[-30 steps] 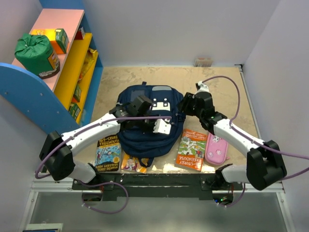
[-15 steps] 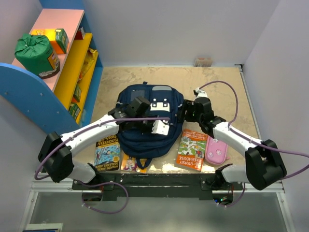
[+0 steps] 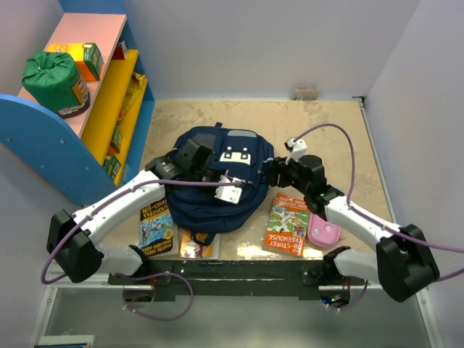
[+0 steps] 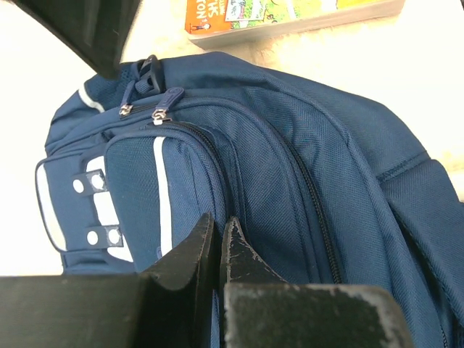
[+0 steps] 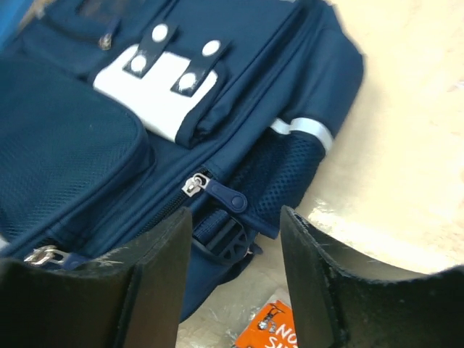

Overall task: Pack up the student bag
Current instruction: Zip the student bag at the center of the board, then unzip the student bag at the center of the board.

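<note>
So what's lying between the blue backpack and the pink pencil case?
The orange Treehouse book lies flat between the backpack and the pink pencil case, as seen in the top view.

table (image 3: 326,123) | on it: student bag (image 3: 217,210) | 3 books (image 3: 288,225) | pink case (image 3: 323,230)

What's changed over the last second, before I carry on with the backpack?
The left claw, shut, pulled back leftward across the navy backpack. The right claw, open, closed in on the backpack's right side, by a zipper pull. Nothing taken or released. Backpack shifted a little to the left; orange book and pink pencil case stayed put.
</note>
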Tool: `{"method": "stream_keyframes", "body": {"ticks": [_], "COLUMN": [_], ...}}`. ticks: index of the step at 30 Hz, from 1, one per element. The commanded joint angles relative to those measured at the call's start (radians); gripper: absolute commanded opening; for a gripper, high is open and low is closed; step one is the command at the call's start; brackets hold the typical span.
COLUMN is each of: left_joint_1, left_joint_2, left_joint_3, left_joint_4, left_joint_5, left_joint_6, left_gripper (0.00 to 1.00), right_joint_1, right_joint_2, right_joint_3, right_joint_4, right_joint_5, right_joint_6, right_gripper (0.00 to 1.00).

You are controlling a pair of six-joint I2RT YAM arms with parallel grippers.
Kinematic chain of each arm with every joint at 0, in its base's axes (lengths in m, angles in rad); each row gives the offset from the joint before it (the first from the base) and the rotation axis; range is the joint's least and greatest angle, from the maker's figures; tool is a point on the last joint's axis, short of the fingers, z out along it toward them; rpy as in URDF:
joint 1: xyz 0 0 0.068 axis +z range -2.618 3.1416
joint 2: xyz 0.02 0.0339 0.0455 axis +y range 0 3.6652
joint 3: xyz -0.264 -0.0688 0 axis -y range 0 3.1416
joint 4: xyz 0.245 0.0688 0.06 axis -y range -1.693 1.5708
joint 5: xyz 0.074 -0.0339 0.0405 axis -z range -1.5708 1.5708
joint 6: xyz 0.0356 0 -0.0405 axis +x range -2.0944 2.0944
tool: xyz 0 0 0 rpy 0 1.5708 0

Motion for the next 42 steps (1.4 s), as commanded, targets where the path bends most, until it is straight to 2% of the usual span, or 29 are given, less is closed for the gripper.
{"method": "stream_keyframes", "body": {"ticks": [1,4,9,19,29,42], "left_joint_1": [0.007,0.01,0.01,0.011,0.014,0.063], "left_joint_2": [-0.085,-0.112,-0.157,-0.192,-0.206,-0.221], "left_joint_3": [0.047,0.036,0.001,-0.025,-0.042,0.004], "left_joint_4": [0.004,0.008,0.027,0.039,0.053,0.007], "left_joint_5": [0.035,0.035,0.039,0.036,0.03,0.048], "left_joint_6": [0.059,0.06,0.063,0.059,0.053,0.062], "left_gripper": [0.0,0.0,0.0,0.0,0.0,0.0], "right_joint_1": [0.027,0.03,0.031,0.031,0.033,0.033], "right_joint_2": [0.074,0.112,0.129,0.189,0.089,0.146], "right_joint_3": [0.093,0.149,0.183,0.229,0.163,0.198], "right_joint_4": [0.015,-0.041,-0.113,-0.188,-0.238,-0.232], "right_joint_5": [-0.1,-0.126,-0.155,-0.278,-0.267,-0.281], "right_joint_6": [-0.101,-0.143,-0.21,-0.212,-0.172,-0.187], "right_gripper": [0.53,0.5,0.52,0.47,0.54,0.55]}}
